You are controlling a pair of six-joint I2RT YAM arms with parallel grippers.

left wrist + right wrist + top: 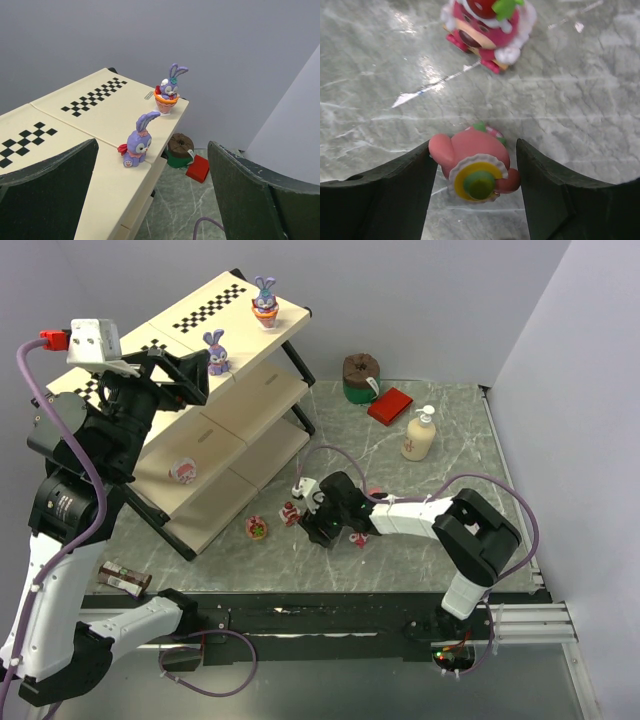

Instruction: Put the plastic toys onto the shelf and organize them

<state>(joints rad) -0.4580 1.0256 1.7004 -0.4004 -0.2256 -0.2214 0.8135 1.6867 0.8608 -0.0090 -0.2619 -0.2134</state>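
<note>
Three toys (265,298) are sitting on the shelf (225,440) as the open right end effector (322,528) is straddling a pink toy (472,160), one of several on the tabletop (450,430); the left end effector (152,145) is hovering open.

The left arm rears up high with its elbow bent, and the left gripper (152,150) reaches forward with jaws spread wide. The right arm stretches low and toward the left, and the right gripper (474,150) tips downward, fingers (385,195) drawn partway in.
</note>
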